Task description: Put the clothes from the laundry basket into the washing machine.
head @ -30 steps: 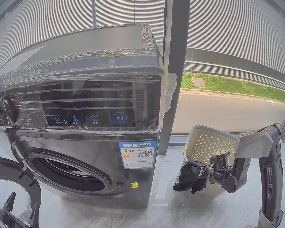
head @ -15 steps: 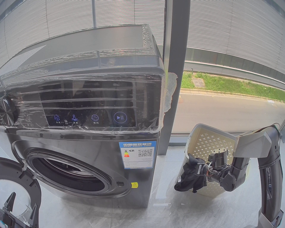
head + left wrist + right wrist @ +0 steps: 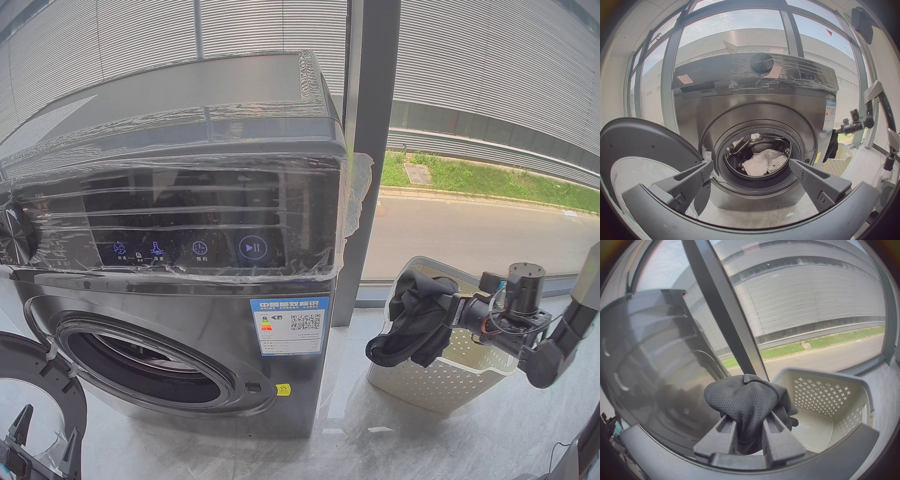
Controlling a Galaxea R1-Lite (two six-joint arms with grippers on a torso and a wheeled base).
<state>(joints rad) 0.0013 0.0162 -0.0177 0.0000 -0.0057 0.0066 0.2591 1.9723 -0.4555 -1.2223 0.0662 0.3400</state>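
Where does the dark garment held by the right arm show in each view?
Head view: dark garment right of centre, hanging from the right end effector over the laundry basket.
Left wrist view: dark garment far off, between the washing machine and the basket.
Right wrist view: dark garment up close, clamped, basket behind.
Shared landmark: the laundry basket.

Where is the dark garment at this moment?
In the head view, the dark garment hangs on the robot's right, held in the right pincer over the laundry basket's edge nearest the washing machine.
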